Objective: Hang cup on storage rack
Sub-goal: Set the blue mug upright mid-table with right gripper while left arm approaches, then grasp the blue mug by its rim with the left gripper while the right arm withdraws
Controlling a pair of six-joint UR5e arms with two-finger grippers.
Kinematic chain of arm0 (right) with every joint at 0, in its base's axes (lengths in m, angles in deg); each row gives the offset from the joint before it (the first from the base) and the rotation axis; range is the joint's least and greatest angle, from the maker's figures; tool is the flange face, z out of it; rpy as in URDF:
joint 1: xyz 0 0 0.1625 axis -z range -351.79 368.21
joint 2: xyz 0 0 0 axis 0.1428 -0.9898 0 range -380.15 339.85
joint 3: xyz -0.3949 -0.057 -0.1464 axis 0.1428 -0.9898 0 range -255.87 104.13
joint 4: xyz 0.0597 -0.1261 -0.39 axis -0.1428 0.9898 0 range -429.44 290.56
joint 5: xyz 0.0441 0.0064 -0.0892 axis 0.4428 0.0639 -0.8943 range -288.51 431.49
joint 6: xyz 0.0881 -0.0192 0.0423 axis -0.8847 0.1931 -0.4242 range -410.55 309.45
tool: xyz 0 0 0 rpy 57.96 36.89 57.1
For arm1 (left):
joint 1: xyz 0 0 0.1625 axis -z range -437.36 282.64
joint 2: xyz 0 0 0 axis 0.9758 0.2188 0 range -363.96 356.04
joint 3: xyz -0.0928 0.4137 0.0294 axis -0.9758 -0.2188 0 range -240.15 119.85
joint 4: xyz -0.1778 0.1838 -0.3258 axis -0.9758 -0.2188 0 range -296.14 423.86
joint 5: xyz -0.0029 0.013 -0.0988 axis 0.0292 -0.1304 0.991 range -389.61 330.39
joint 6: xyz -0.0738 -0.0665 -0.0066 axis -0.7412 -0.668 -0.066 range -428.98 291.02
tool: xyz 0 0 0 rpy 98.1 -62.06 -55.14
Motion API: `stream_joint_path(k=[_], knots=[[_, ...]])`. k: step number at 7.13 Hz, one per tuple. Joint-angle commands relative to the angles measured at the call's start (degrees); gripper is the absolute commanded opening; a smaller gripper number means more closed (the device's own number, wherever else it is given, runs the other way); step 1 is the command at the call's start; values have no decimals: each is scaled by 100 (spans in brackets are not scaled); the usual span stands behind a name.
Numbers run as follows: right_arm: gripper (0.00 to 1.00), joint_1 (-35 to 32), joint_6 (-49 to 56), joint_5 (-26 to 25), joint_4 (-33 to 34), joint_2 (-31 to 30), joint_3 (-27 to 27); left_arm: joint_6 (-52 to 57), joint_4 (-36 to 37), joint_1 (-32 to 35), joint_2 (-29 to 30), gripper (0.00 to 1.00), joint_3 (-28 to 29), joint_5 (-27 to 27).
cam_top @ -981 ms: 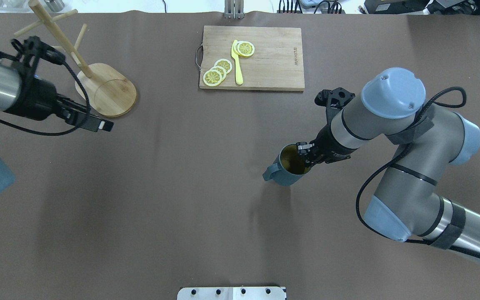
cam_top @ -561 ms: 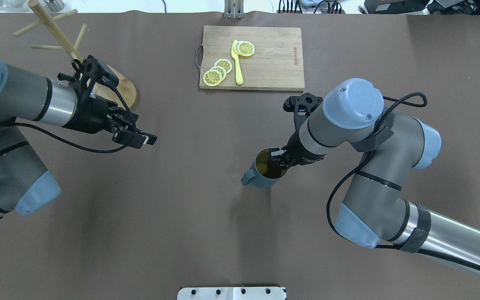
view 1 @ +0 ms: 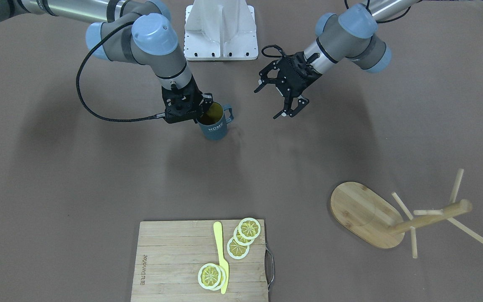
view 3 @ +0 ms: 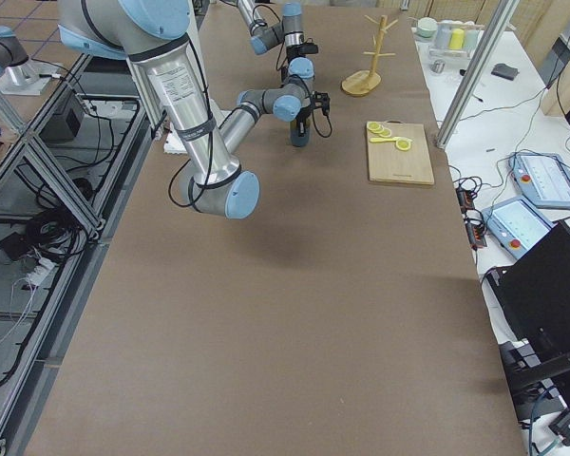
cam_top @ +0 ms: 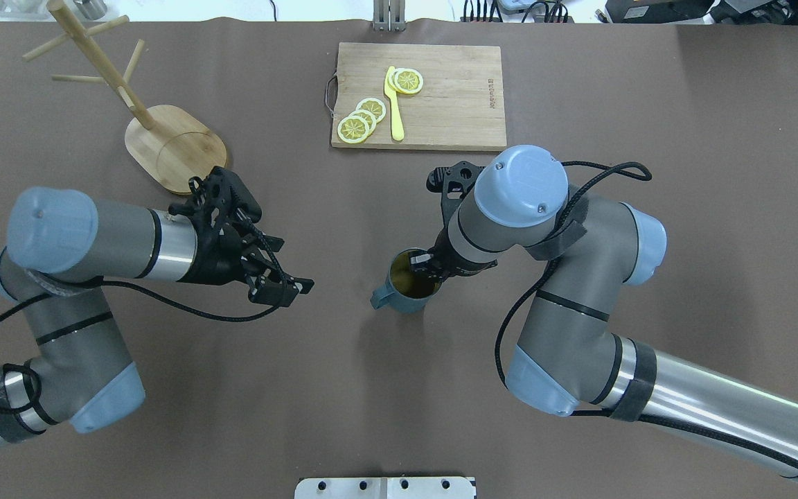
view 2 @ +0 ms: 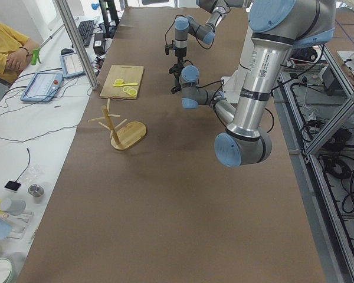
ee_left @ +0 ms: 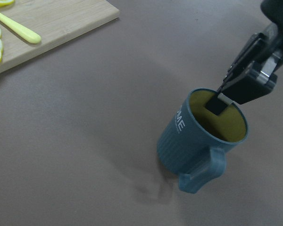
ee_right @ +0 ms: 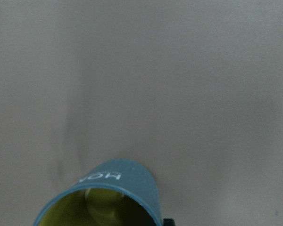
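The slate-blue cup [cam_top: 404,294] stands upright at the table's middle, with its yellowish inside showing. It also shows in the front view [view 1: 214,124] and the left wrist view [ee_left: 193,141]. My right gripper [cam_top: 424,264] is shut on the cup's rim, one finger inside it [ee_left: 215,104]. The cup's handle [cam_top: 379,299] points toward my left gripper [cam_top: 292,291]. That gripper is open and empty [view 1: 286,112], a short way to the cup's left. The bamboo storage rack [cam_top: 176,147] stands at the far left, with bare pegs.
A wooden cutting board [cam_top: 454,90] with lemon slices [cam_top: 361,119] and a yellow knife [cam_top: 394,104] lies at the far middle. The robot's white base plate [cam_top: 385,488] is at the near edge. Brown table surface lies between the cup and the rack.
My right arm has carried the cup leftward toward the table's middle. My left arm has swung away from the rack, toward the middle and the cup.
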Motion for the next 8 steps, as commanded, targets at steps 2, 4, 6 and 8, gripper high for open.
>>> stream_joint_path(k=[2, 4, 6, 8], knots=[[100, -360, -21, 266, -16, 233, -171, 63, -389, -583, 91, 95, 445, -708], [100, -1202, 76, 1283, -16, -106, 56, 55, -389, -638, 493, 93, 883, -755], [100, -1696, 1073, 1541, 2, -1020, 619, 98, -598, -682, 530, 89, 1016, -755], [100, -2111, 1569, 1823, -7, -1339, 629, 222, -1912, -830, 539, 89, 1690, -1427]])
